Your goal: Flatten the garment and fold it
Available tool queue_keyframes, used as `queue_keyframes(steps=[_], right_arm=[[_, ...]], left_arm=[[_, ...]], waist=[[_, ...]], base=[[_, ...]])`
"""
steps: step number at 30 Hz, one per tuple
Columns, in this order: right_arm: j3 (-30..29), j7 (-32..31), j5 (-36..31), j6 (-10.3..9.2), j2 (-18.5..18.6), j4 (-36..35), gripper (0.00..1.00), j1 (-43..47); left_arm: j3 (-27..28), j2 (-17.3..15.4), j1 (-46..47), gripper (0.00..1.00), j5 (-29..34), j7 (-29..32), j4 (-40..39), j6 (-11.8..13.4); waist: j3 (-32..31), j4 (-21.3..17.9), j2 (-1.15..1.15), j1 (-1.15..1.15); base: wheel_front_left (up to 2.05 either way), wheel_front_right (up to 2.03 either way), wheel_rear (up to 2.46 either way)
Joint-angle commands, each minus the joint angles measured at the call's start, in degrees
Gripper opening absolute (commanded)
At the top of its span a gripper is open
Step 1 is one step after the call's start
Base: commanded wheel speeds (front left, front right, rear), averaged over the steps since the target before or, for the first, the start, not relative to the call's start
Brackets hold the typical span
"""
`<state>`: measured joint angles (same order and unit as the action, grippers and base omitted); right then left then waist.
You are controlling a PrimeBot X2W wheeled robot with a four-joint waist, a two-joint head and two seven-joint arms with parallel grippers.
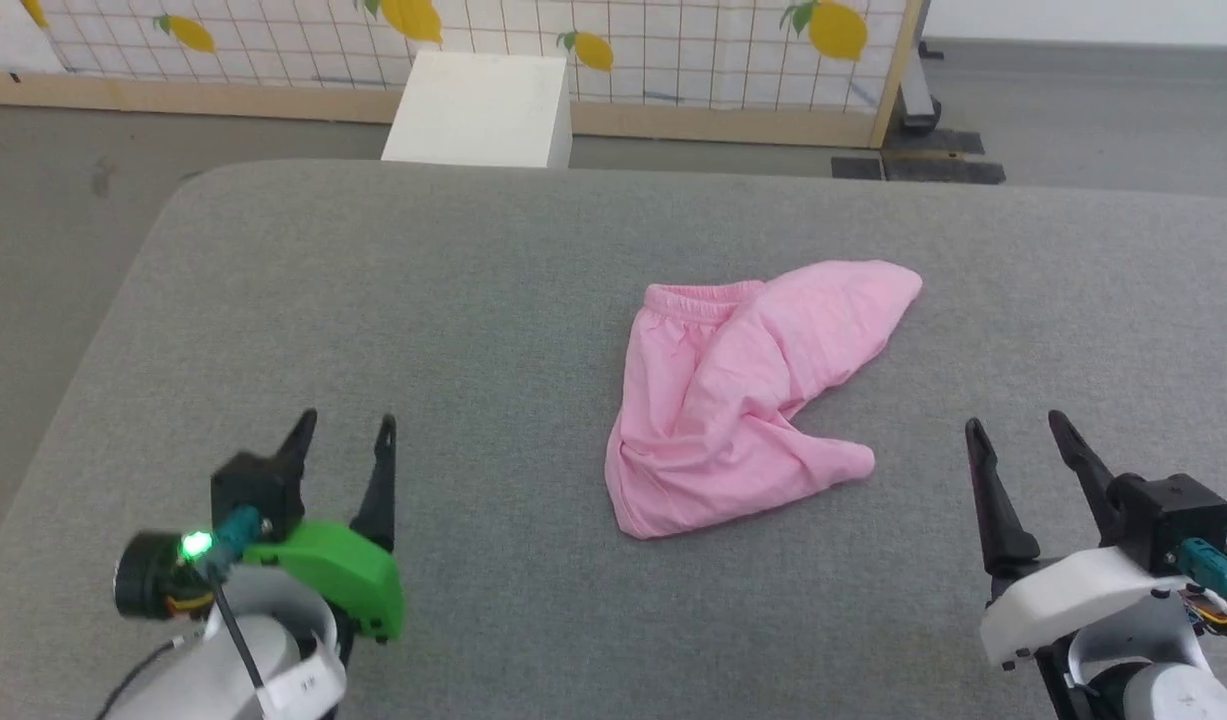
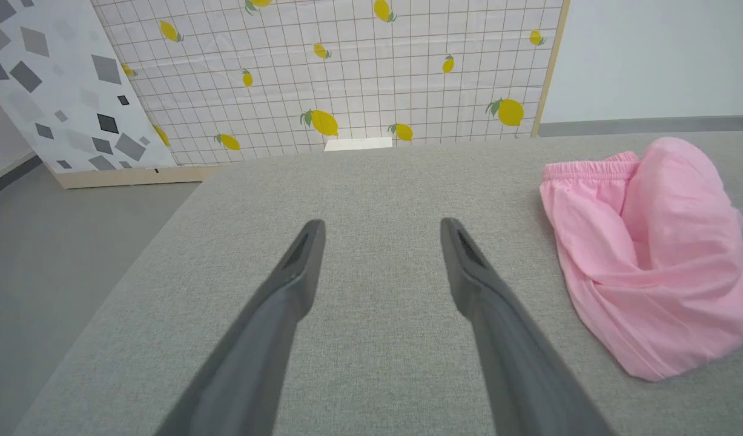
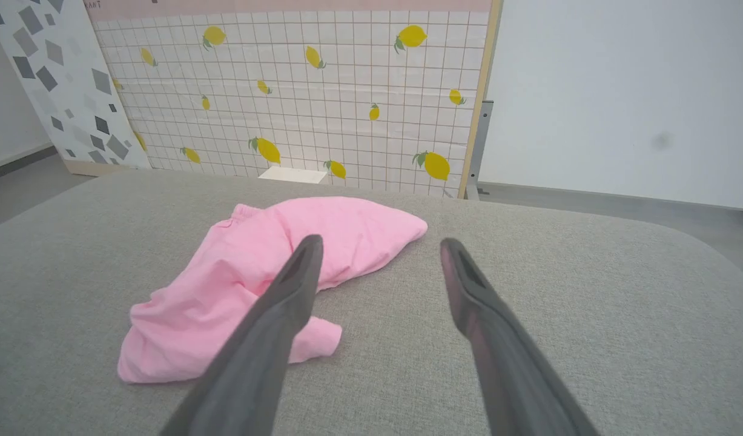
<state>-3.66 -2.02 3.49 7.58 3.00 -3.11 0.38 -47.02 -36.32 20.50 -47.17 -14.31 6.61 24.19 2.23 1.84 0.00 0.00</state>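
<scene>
Pink shorts (image 1: 733, 400) lie crumpled mid grey padded table (image 1: 423, 300), one side bunched over the waistband (image 1: 698, 298). Left gripper (image 1: 347, 420) & right gripper (image 1: 1013, 420) both spread wide, empty, well apart from the cloth. You'd do best to pinch single-layer edges near the waistband corners, then tug outward w/ both arms to flatten before folding

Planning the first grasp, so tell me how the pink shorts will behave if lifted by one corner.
The garment looks thin and wrinkled, lying in soft folds, so it will probably droop limply and weigh little. Pushed across the grey fabric surface, whose weave looks grippy, it would probably bunch up rather than slide.
</scene>
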Motion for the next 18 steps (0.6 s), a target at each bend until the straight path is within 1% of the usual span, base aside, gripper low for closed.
queue_keyframes(steps=[1, 3, 8, 13, 14, 16, 18], right_arm=[[0.2, -0.1, -0.1, -0.09, -0.1, -0.4, 1.00, 0.7], [0.3, -0.3, -0.1, -0.09, -0.1, -0.6, 1.00, 1.1], [0.5, -0.6, -0.2, -0.09, -0.1, -1.0, 1.00, 1.6], [1.2, -0.9, -0.4, -0.09, -0.1, -1.2, 1.00, 1.4], [1.2, -0.9, -0.5, -0.09, -0.1, -1.4, 1.00, 1.4], [1.3, -1.0, -0.7, -0.09, -0.1, -1.7, 1.00, 1.2], [1.5, -1.0, -1.0, -0.09, -0.1, -2.0, 1.00, 1.0]], left_arm=[[0.5, 0.5, -1.4, 1.00, 1.2, -0.5, -0.8, 0.7], [0.7, 0.8, -2.9, 1.00, 2.8, -0.6, -2.2, 0.9], [1.8, 1.4, -5.0, 1.00, 5.8, -0.7, -4.7, 0.2], [1.2, 1.2, -4.3, 1.00, 5.6, 0.0, -5.6, -2.7], [0.6, 1.0, -3.6, 1.00, 6.0, 0.6, -5.9, -3.4], [-1.1, 0.7, -1.5, 1.00, 7.1, 2.4, -6.9, -5.5], [-1.6, 1.1, 0.6, 1.00, 6.8, 4.6, -7.6, -6.8]], waist=[[-0.3, 0.2, 0.00, 0.00], [-0.4, 0.2, 0.00, 0.00], [-0.1, 0.0, 0.00, 0.00], [1.5, -1.1, 0.00, 0.00], [2.1, -1.3, 0.00, 0.00], [3.5, -2.0, 0.00, 0.00], [5.1, -2.8, 0.00, 0.00]], base=[[0.00, 0.00, 0.00], [0.00, 0.00, 0.00], [0.00, 0.00, 0.00], [0.00, 0.00, 0.00], [0.00, 0.00, 0.00], [0.00, 0.00, 0.00], [0.00, 0.00, 0.00]])
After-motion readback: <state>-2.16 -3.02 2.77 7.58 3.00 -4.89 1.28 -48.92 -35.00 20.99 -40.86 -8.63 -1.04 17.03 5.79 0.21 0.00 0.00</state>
